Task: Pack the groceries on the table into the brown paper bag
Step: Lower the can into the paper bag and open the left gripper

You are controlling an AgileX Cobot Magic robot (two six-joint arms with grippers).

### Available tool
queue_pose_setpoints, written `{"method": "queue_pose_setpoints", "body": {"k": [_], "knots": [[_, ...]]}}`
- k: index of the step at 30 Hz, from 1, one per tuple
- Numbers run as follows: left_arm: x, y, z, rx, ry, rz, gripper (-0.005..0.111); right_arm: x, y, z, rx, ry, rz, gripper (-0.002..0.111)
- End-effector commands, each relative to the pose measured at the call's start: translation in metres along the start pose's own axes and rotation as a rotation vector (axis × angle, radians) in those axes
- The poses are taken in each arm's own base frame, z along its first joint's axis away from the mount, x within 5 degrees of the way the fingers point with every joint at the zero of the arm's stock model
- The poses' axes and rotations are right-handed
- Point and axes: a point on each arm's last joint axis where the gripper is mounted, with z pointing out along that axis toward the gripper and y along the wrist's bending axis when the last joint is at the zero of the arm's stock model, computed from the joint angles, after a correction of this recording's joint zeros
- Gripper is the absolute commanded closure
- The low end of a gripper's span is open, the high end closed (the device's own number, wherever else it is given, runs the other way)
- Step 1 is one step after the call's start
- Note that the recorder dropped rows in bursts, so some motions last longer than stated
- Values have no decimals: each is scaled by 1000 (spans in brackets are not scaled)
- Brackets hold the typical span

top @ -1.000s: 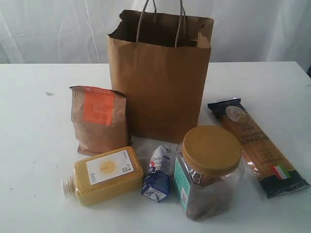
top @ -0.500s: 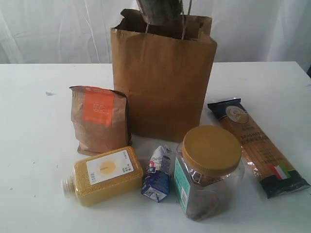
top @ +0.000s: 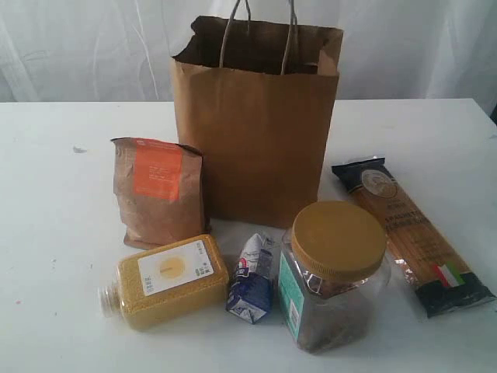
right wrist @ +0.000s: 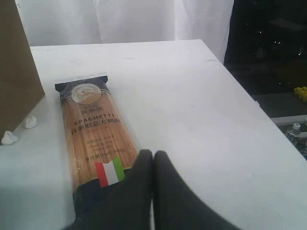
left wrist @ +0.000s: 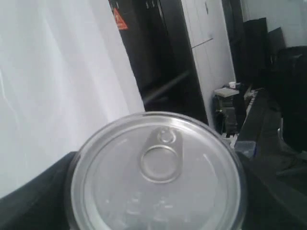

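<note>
With my left gripper (left wrist: 157,196) clamped on the dark pull-tab tin (left wrist: 157,165) and my right gripper (right wrist: 152,160) closed empty, I next need the tin over the brown paper bag (top: 256,140).

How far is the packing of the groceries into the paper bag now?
Done: nothing shows as packed; the inside of the brown paper bag is hidden. In hand: the left gripper holds the tin. Left on the table: pouch, grain bottle, carton, jar, spaghetti packet.
</note>
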Motion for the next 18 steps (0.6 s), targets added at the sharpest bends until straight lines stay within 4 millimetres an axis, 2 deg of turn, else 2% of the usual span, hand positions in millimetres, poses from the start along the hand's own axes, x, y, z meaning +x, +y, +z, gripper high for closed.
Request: {"method": "queue_pose_setpoints", "body": {"k": [1, 9, 12, 18], "knots": [[18, 12, 12, -72, 47, -13, 107, 0, 0, 0, 0, -10, -9, 108], [51, 25, 25, -120, 128, -2, 107, 0, 0, 0, 0, -10, -9, 108], [57, 28, 27, -147, 146, -10, 107, 0, 0, 0, 0, -10, -9, 108], [84, 25, 39, -48, 172, -57, 107, 0, 0, 0, 0, -10, -9, 108]]}}
